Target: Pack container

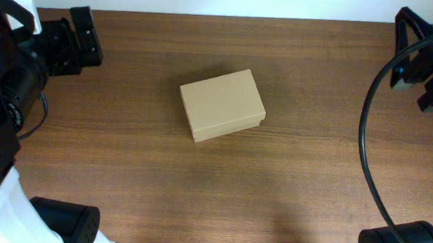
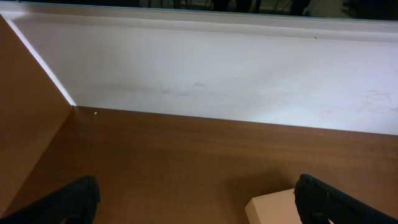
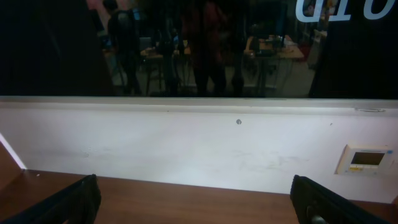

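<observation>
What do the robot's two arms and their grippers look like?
The left arm and right arm are mostly black, with white lower links and rounded black bases. The left gripper and right gripper have dark, blunt jaws. A thick black cable loops beside the right one.
</observation>
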Action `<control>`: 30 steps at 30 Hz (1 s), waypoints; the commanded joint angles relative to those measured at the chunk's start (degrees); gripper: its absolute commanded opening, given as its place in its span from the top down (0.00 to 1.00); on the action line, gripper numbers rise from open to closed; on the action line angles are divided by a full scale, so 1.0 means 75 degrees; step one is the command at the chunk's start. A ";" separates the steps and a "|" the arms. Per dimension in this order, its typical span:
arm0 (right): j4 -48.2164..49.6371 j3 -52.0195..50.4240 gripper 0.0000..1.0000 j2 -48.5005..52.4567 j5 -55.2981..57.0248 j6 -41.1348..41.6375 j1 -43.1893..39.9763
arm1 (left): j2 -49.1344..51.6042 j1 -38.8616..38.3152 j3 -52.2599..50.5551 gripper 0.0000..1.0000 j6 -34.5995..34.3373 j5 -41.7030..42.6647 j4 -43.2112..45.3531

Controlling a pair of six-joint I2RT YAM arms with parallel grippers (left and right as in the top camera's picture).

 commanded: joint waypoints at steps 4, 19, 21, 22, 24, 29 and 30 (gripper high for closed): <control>0.0020 0.0000 0.01 0.0035 0.0067 0.0029 -0.0029 | 0.0026 0.0026 0.0000 0.00 0.0015 -0.0111 -0.0023; 0.0041 -0.2229 0.01 -0.2002 0.0749 -0.0058 -0.0032 | 0.0026 0.0026 0.0000 0.00 0.0017 -0.0111 -0.0023; 0.0472 -0.3564 0.01 -0.2879 0.1084 -0.0058 -0.0032 | 0.0026 0.0026 0.0000 0.00 0.0017 -0.0111 -0.0023; 0.0702 -0.4182 0.01 -0.3279 0.1233 -0.0058 -0.0032 | 0.0026 0.0026 0.0000 0.00 0.0017 -0.0111 -0.0023; 0.1250 -0.5496 0.01 -0.4097 0.1504 -0.0058 -0.0032 | 0.0026 0.0026 0.0000 0.00 0.0015 -0.0111 -0.0023; 0.2806 -0.8851 0.01 -0.6132 0.1670 -0.0058 -0.0067 | 0.0026 0.0026 0.0000 0.00 0.0017 -0.0111 -0.0023; 0.3115 -0.9500 0.01 -0.6508 0.1670 -0.0055 -0.0067 | 0.0026 0.0026 0.0000 0.00 0.0017 -0.0111 -0.0023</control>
